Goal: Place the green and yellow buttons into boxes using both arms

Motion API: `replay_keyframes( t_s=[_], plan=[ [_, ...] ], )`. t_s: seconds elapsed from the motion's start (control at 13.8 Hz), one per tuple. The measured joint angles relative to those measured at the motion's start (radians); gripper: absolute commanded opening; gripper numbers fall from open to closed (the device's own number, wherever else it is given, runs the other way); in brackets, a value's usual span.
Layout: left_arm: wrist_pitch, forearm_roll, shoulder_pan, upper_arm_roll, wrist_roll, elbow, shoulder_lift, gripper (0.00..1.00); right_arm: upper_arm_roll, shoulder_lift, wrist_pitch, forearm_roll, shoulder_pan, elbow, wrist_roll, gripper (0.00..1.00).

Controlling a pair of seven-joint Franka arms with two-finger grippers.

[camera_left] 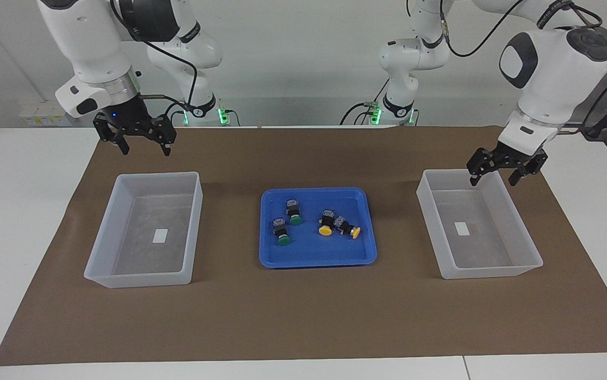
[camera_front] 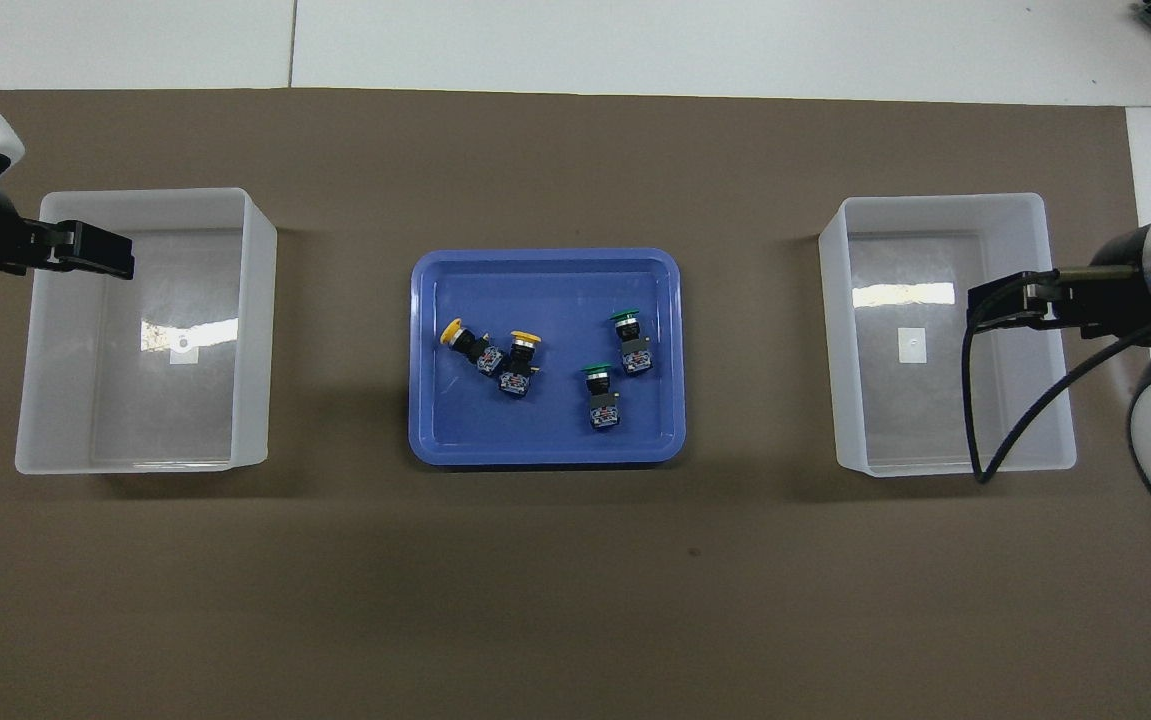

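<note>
Both end effectors released, nothing held: left end effector (camera_left: pixel 494 178) over translucent whitish plastic box (camera_left: pixel 526 268), nearer yellow-capped black push buttons (camera_left: pixel 339 227) in shallow blue tray (camera_left: pixel 318 261); right end effector (camera_left: pixel 145 149) nearer green-capped ones (camera_left: pixel 287 226).

A shallow blue tray (camera_left: pixel 366 253) lies mid-table on a brown mat (camera_left: pixel 303 316) covering the white table (camera_left: pixel 18 211).

I count two green buttons (camera_left: pixel 288 223), two yellow buttons (camera_left: pixel 338 226), two clear boxes (camera_left: pixel 104 248), one blue tray (camera_left: pixel 314 258), and one brown mat (camera_left: pixel 303 316).

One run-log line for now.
buttons: four in tray | boxes: empty | left gripper: open | right gripper: open
</note>
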Motion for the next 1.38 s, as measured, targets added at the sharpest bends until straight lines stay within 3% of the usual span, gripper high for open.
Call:
replay_keyframes(
  t_s=[0.29, 0.8, 1.38],
  plan=[
    [-0.022, -0.018, 0.0, 0.0, -0.019, 0.02, -0.005, 1.0, 0.0, 0.0, 0.003, 0.0, 0.0, -0.009, 0.0, 1.0],
    [-0.073, -0.019, 0.0, 0.0, -0.033, 0.02, -0.006, 1.0, 0.007, 0.016, 0.161, 0.001, 0.04, -0.068, 0.0, 1.0],
    [-0.077, -0.019, -0.001, -0.002, -0.042, 0.02, -0.007, 1.0, 0.009, 0.154, 0.398, 0.001, 0.156, -0.116, 0.0, 1.0]
  ],
)
